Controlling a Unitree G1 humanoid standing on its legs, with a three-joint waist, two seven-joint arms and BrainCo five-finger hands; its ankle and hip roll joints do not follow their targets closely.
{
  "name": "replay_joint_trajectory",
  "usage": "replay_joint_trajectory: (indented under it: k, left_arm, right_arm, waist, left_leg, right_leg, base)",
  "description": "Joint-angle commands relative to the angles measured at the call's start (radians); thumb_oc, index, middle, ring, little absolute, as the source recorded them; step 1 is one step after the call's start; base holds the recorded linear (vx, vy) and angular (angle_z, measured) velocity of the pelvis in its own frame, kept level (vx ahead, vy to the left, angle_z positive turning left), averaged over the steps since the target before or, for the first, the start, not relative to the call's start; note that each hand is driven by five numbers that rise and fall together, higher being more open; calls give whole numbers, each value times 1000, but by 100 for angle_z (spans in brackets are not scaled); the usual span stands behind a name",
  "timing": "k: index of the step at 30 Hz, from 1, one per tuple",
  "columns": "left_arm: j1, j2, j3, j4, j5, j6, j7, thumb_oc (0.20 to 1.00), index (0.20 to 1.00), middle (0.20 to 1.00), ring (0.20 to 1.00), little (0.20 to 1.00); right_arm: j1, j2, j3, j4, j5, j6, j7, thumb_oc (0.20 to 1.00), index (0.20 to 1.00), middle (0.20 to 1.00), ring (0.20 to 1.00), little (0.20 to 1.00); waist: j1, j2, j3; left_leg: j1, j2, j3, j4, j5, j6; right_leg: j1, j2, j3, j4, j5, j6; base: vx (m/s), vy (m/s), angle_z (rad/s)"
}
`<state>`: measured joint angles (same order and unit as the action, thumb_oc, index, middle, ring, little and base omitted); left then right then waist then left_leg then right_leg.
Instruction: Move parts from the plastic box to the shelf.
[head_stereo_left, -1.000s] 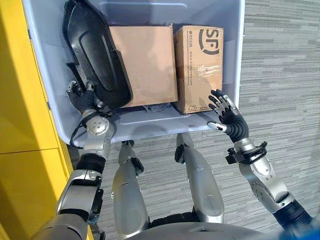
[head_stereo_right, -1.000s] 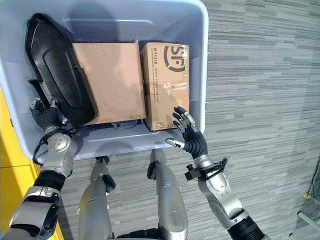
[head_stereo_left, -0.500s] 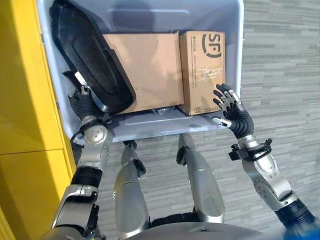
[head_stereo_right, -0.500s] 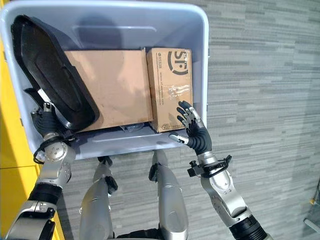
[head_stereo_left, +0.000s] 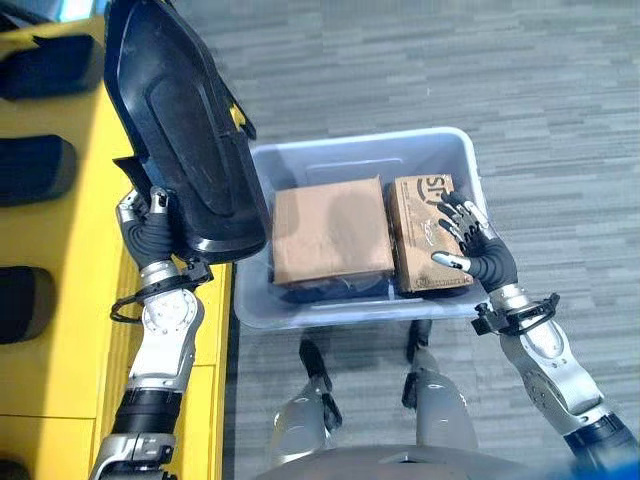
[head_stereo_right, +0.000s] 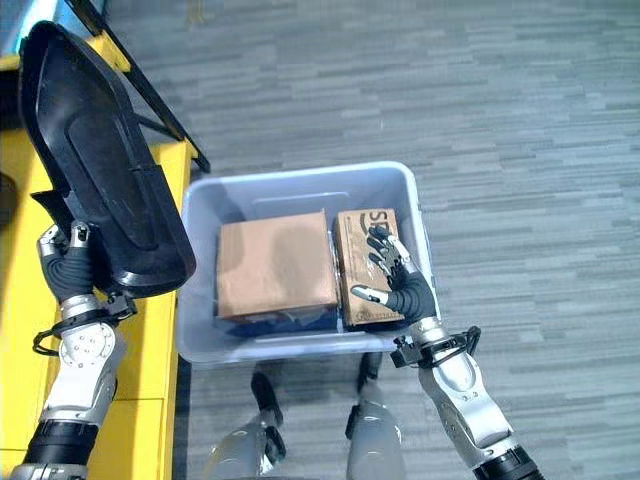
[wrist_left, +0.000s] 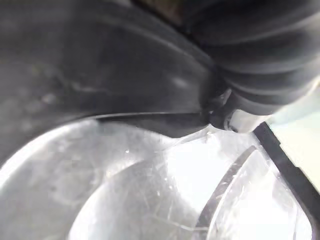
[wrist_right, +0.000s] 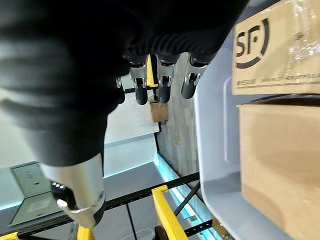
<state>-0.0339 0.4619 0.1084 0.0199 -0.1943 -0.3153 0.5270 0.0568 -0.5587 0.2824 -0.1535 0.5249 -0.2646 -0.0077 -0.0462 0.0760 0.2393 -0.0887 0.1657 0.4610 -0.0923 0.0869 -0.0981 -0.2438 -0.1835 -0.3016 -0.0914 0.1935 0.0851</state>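
- Left eye view shows my left hand (head_stereo_left: 150, 232) raised over the yellow shelf (head_stereo_left: 60, 240), fingers curled round the lower edge of a large black plastic part (head_stereo_left: 185, 130); that part is out of the plastic box (head_stereo_left: 462, 160) and stands up from my grip, with its lower edge over the gap between shelf and box.
- Its long axis runs up and away from my wrist, tilted a little toward the shelf side. I judge the shelf surface lies to my left of the part, so the coming move turns on swinging it that way and laying it down.
- My left wrist view looks along the part's dark, smooth moulded face from very close.
- It looks like a rigid, glossy moulded shell: rounded at the top, broad, with a raised contour panel and a lipped rim. Held at one end, I would expect it to lever against my fingers.
- My right hand (head_stereo_right: 392, 280) hovers above the smaller cardboard box (head_stereo_right: 362, 262) at the right end of the plastic box, fingers spread and straight, holding nothing.
- A larger plain cardboard box (head_stereo_right: 275, 265) lies just beside it; both are flat-faced and matte, the smaller one taped.
- The plastic box is pale, smooth-walled, with rounded corners, standing on ribbed grey floor (head_stereo_left: 400, 60).
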Motion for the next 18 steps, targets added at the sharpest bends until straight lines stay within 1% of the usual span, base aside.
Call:
replay_joint_trajectory:
  k: [1, 2, 3, 4, 5, 6, 7, 8, 9, 10, 11, 12, 13, 14, 15, 16, 17, 18]
  left_arm:
    - [-40, 74, 36, -32, 30, -98, -59, 200, 200, 200, 200, 200]
    - [-14, 73, 20, -60, 3, -104, -111, 200, 200, 200, 200, 200]
    - [-12, 73, 21, -61, 2, -104, -113, 200, 200, 200, 200, 200]
    - [23, 75, -1, -87, -8, -95, -164, 200, 200, 200, 200, 200]
    - [37, 75, -15, -100, -16, -94, -188, 200, 200, 200, 200, 200]
    - [64, 63, -33, -112, -52, -92, -231, 200, 200, 200, 200, 200]
    - [97, 46, -50, -122, -87, -83, -269, 200, 200, 200, 200, 200]
    - [99, 45, -49, -123, -87, -82, -270, 200, 200, 200, 200, 200]
    - [121, 32, -57, -125, -104, -74, -285, 200, 200, 200, 200, 200]
    - [142, 23, -61, -133, -123, -70, -306, 200, 200, 200, 200, 200]
    - [177, 5, -68, -140, -148, -60, -331, 200, 200, 200, 200, 200]
    - [178, 5, -67, -141, -148, -60, -331, 200, 200, 200, 200, 200]
    - [201, -4, -71, -147, -155, -52, -343, 200, 200, 200, 200, 200]
    - [202, -10, -83, -135, -164, -48, -355, 200, 200, 200, 200, 200]
    - [202, -10, -88, -128, -175, -43, -366, 200, 200, 200, 200, 200]
    - [206, -11, -87, -133, -183, -38, -375, 200, 200, 200, 200, 200]
    - [211, -11, -87, -141, -190, -31, -391, 200, 200, 200, 200, 200]
    - [211, -7, -89, -147, -190, -27, -399, 200, 200, 200, 200, 200]
  right_arm:
    - [10, 28, -29, -29, -17, -31, 35, 1000, 1000, 1000, 1000, 1000]
    - [17, 36, -31, -24, -11, -28, 47, 1000, 1000, 1000, 1000, 1000]
    - [18, 35, -31, -25, -11, -28, 47, 1000, 1000, 1000, 1000, 1000]
    - [21, 38, -31, -21, -5, -22, 58, 1000, 1000, 1000, 1000, 1000]
    - [16, 38, -28, -21, 3, -21, 66, 1000, 1000, 1000, 1000, 1000]
    - [7, 38, -21, -16, 3, -15, 74, 1000, 1000, 1000, 1000, 1000]
    - [-1, 37, -12, -12, 3, -12, 79, 1000, 1000, 1000, 1000, 1000]
    - [-1, 36, -11, -12, 3, -12, 79, 1000, 1000, 1000, 1000, 1000]
    - [-8, 35, -3, -9, 3, -9, 81, 1000, 1000, 1000, 1000, 1000]
    - [-25, 33, 7, -7, 1, -9, 84, 1000, 1000, 1000, 1000, 1000]
    - [-40, 33, 21, -3, 2, -11, 86, 1000, 1000, 1000, 1000, 1000]
    - [-41, 33, 22, -2, 2, -11, 86, 1000, 1000, 1000, 1000, 1000]
    - [-48, 31, 28, -1, 2, -11, 86, 1000, 1000, 1000, 1000, 1000]
    - [-57, 24, 29, 0, -1, -11, 88, 1000, 1000, 1000, 1000, 1000]
    - [-56, 15, 22, -6, -3, -14, 85, 1000, 1000, 1000, 1000, 1000]
    - [-54, 6, 16, -12, -3, -14, 83, 1000, 1000, 1000, 1000, 1000]
    - [-50, -4, 12, -14, -4, -14, 83, 1000, 1000, 1000, 1000, 1000]
    - [-51, -8, 10, -18, -4, -11, 82, 1000, 1000, 1000, 1000, 1000]
  waist:
    - [-8, -58, -29]
    - [-9, -47, -49]
    - [-10, -47, -49]
    - [-8, -36, -63]
    - [-6, -30, -68]
    - [-1, -20, -81]
    - [4, -10, -92]
    - [4, -9, -92]
    - [10, -4, -92]
    - [19, 1, -90]
    - [39, 3, -85]
    - [38, 6, -88]
    - [49, 8, -89]
    - [55, 5, -91]
    - [53, -8, -89]
    - [52, -18, -86]
    - [56, -34, -79]
    - [56, -39, -72]
  left_leg:
    - [53, 63, 22, 5, 59, -73]
    - [77, 74, 17, 6, 69, -74]
    - [78, 74, 17, 5, 70, -75]
    - [107, 93, 16, 12, 84, -80]
    - [121, 107, 16, 17, 97, -85]
    - [134, 133, 5, 39, 117, -90]
    - [146, 170, -9, 60, 155, -99]
    - [146, 172, -10, 61, 155, -100]
    - [156, 193, -17, 69, 182, -108]
    - [160, 216, -35, 74, 224, -116]
    - [152, 239, -78, 78, 307, -131]
    - [147, 243, -80, 77, 310, -131]
    - [133, 249, -108, 62, 371, -145]
    - [106, 248, -120, 59, 415, -153]
    - [80, 245, -94, 83, 414, -145]
    - [59, 240, -82, 144, 384, -132]
    - [59, 217, -94, 246, 331, -134]
    - [46, 202, -98, 348, 251, -115]
  right_leg:
    - [99, -125, -23, 99, -24, 121]
    - [121, -111, -19, 117, -51, 110]
    - [122, -110, -19, 117, -52, 109]
    - [142, -93, -20, 151, -90, 97]
    - [150, -81, -18, 175, -112, 89]
    - [160, -59, -16, 216, -153, 72]
    - [175, -25, -18, 248, -191, 49]
    - [176, -23, -19, 248, -192, 48]
    - [189, -1, -24, 256, -210, 35]
    - [199, 26, -30, 266, -226, 19]
    - [208, 65, -33, 271, -244, -2]
    - [207, 70, -35, 265, -239, -5]
    - [211, 81, -47, 258, -241, -10]
    - [227, 89, -62, 235, -234, -16]
    - [233, 85, -77, 215, -236, -22]
    - [228, 85, -88, 204, -231, -33]
    - [227, 81, -89, 196, -237, -38]
    - [224, 78, -104, 198, -237, -41]
  base:
    - [28, -125, 2]
    - [31, -97, 2]
    - [28, -169, 3]
    - [-1, -167, -2]
    - [-29, -303, -1]
    - [-48, -365, -4]
    - [-38, -304, -5]
    - [-16, -260, -5]
    - [-37, -215, -16]
    - [-104, -377, -22]
    - [-103, -289, -26]
    - [-130, -249, -9]
    - [-119, -173, 2]
    - [-176, -248, 9]
    - [-189, -262, 26]
    - [-169, -306, 69]
    - [-177, -303, 88]
    - [-165, -293, 71]
